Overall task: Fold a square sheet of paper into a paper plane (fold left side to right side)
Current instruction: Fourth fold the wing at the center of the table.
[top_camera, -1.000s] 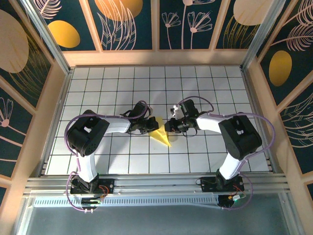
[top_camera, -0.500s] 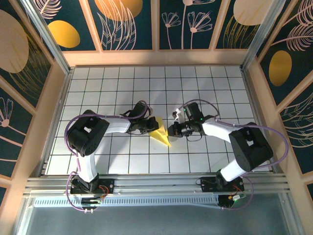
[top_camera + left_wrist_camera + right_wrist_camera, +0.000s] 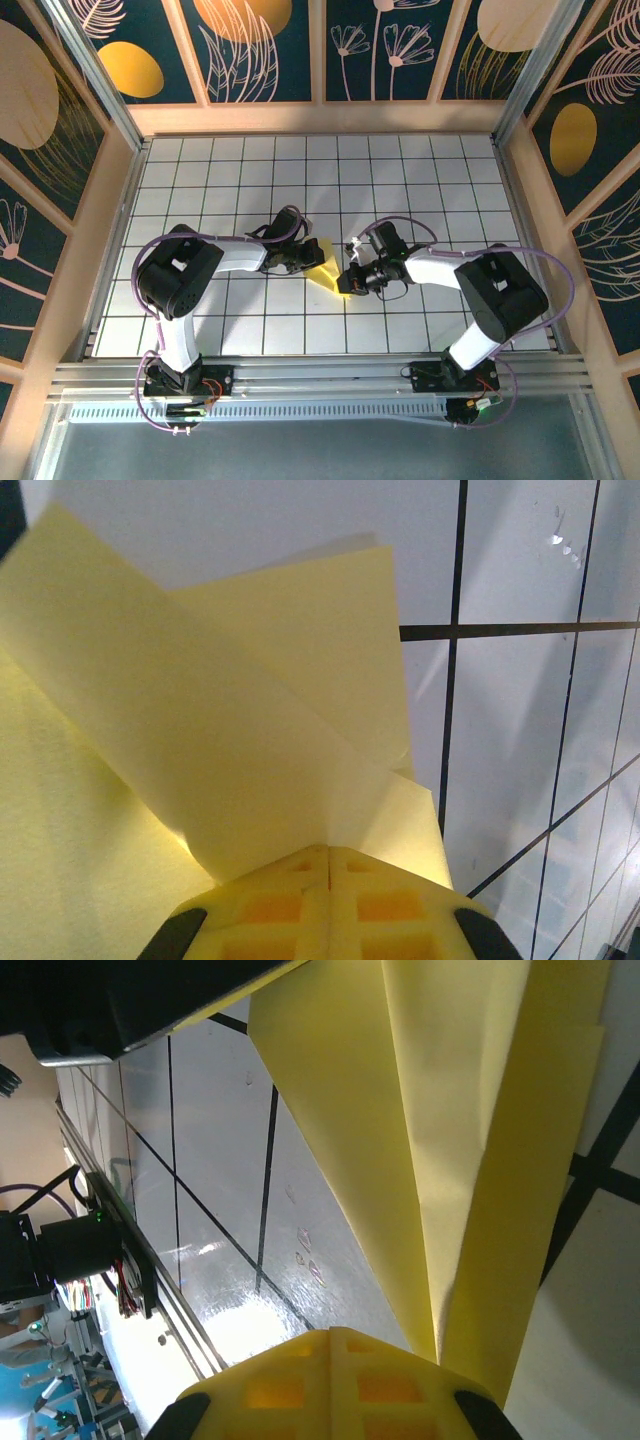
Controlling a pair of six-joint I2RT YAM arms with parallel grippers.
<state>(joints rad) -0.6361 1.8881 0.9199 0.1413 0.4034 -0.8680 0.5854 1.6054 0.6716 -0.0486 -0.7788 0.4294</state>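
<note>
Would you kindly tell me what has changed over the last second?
The right gripper moved toward the near side, onto the pointed end of the folded yellow paper, and shut its jaws. The left gripper stayed shut on the paper's other side, and the paper kept its place.

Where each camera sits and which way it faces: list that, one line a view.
Top external: above and behind the arm bases, looking down on the tiled table; both arms, left gripper and right gripper on the folded yellow paper.
Left wrist: on the left wrist, looking along its shut yellow fingers at the paper.
Right wrist: likewise along its own shut fingers, paper behind them.
Shared: all three show the paper and grid tiles.
</note>
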